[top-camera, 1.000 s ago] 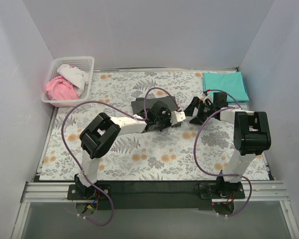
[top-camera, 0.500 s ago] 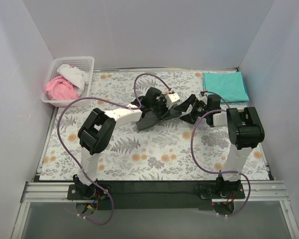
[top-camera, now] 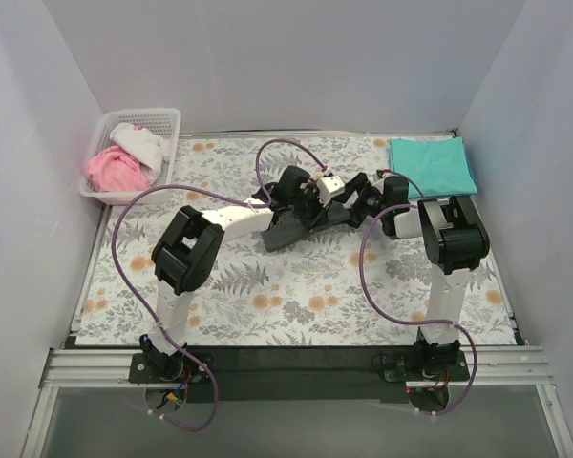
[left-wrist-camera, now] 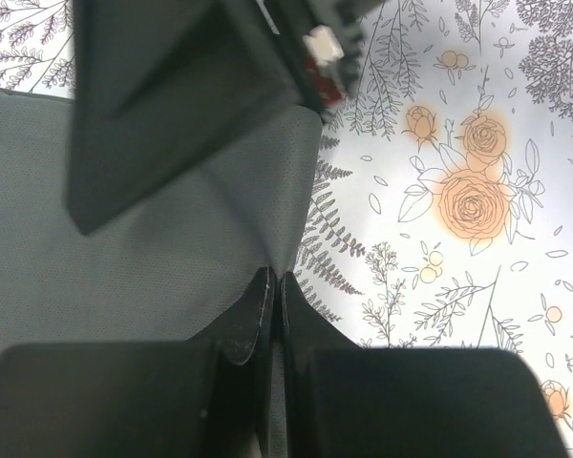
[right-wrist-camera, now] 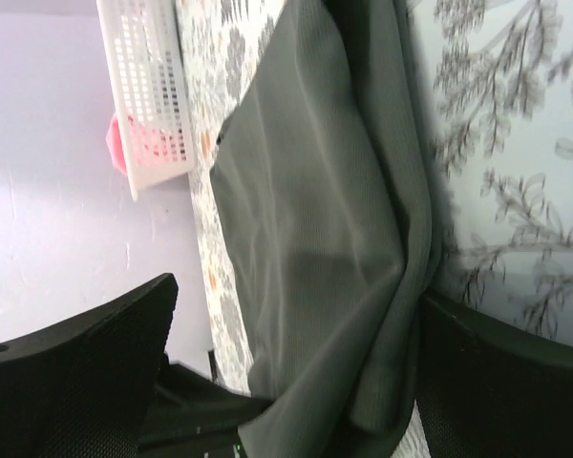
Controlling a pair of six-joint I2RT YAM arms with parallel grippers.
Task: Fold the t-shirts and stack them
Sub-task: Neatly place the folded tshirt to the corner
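Observation:
The dark charcoal-grey t-shirt (top-camera: 288, 229) lies partly folded mid-table, its right edge lifted. My left gripper (top-camera: 317, 198) is shut on that edge; in the left wrist view the cloth (left-wrist-camera: 124, 277) is pinched between the closed jaws (left-wrist-camera: 274, 286). My right gripper (top-camera: 361, 202) is open just right of the left one, facing the shirt. In the right wrist view a hanging fold of the grey shirt (right-wrist-camera: 325, 258) sits between its wide-apart fingers (right-wrist-camera: 76, 372). The teal t-shirt (top-camera: 433, 164) lies folded flat at the back right.
A white basket (top-camera: 134, 153) with pink and white cloth stands at the back left, also seen as the basket (right-wrist-camera: 148, 95) in the right wrist view. The floral sheet (top-camera: 267, 296) covers the table. White walls close in on three sides.
My left gripper lifted the grey shirt's right edge and carried it back and up. My right gripper moved left until the raised cloth sat between its fingers.

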